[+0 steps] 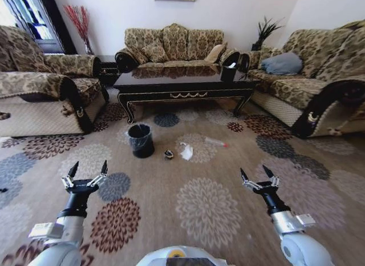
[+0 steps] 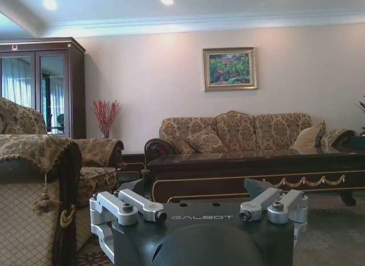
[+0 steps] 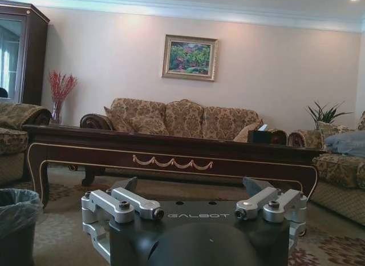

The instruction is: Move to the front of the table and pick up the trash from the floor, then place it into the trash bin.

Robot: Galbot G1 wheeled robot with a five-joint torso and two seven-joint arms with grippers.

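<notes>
Low over the carpet (image 1: 228,163), the left hand (image 1: 87,173) hangs with its two fingers spread wide and nothing between them; the right hand (image 1: 258,176) hangs level with it on the other side, spread just as wide and equally empty. Both point forward toward the worktop (image 1: 182,83) and are well apart from each other. Between them and farther ahead, the trash lies on the carpet in front of the worktop: a dark lump (image 1: 169,154), a white tissue (image 1: 186,150) just beside it on the right, and a clear bottle (image 1: 215,142) with a red bit a little farther right. The bin (image 1: 140,140) stands upright to the left of the lump, near it but not touching, its liner showing at the rim. From the right wrist the bin (image 3: 17,223) sits near one worktop leg. Behind the worktop stands a patterned sofa (image 1: 174,46), with more sofas along either side and a small black box (image 1: 228,72) on the worktop's right end.
</notes>
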